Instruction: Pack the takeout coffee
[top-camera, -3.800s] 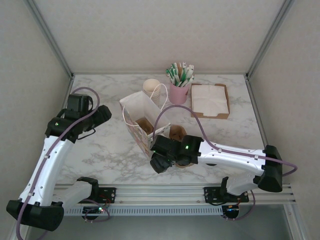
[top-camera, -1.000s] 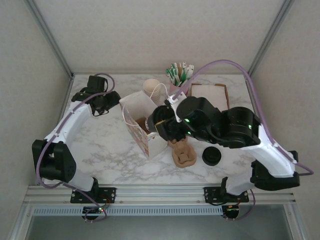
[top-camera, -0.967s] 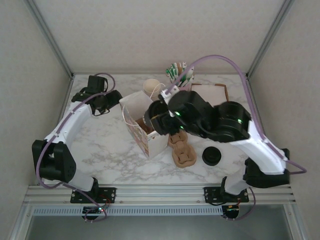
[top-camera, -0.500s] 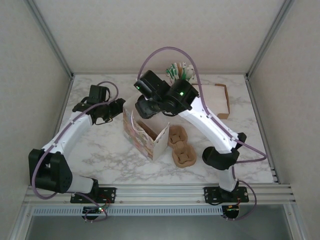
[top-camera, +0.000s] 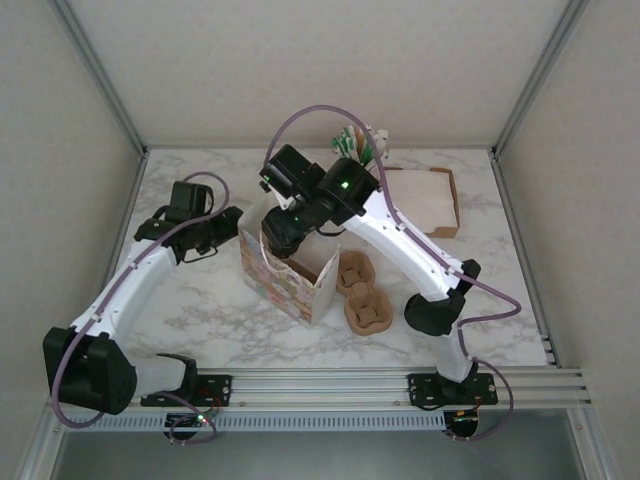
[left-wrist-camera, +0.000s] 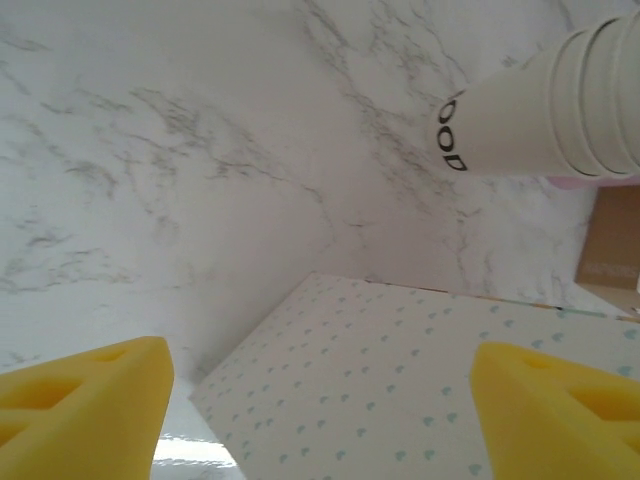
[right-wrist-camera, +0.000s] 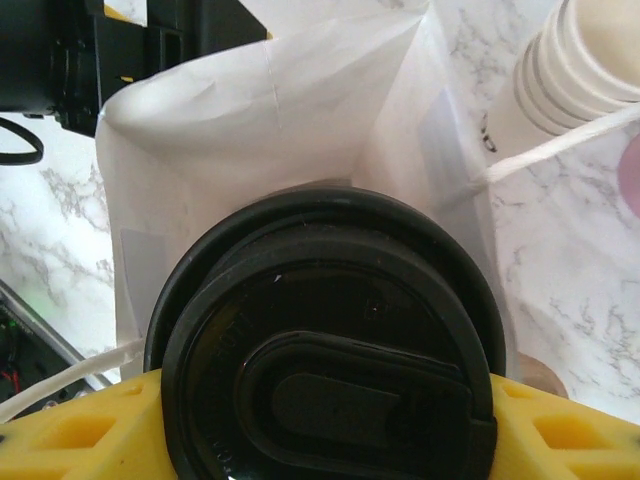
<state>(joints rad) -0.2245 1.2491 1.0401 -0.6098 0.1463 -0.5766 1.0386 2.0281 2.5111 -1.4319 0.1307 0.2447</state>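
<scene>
Seen from above, the right hand (top-camera: 283, 232) has swung away from the cardboard carrier (top-camera: 361, 296) and now reaches down into the open mouth of the patterned paper bag (top-camera: 288, 283), which stands on the marble counter (top-camera: 200, 300). Its wrist camera shows the yellow fingers (right-wrist-camera: 80, 430) clenched on either side of the coffee cup (right-wrist-camera: 330, 330). The cup's black lid faces up, and the bag's white inner walls rise around and behind it. The cup is therefore at the bag's opening, gripped and not yet set down.

The left hand (top-camera: 222, 232) has moved in beside the bag's left edge. Its fingers are spread wide and grip nothing, with the bag's dotted side wall just beyond them. A stack of paper cups (right-wrist-camera: 580, 60) stands behind the bag.

The packing is likely at its main step: lowering the cup and releasing it.
</scene>
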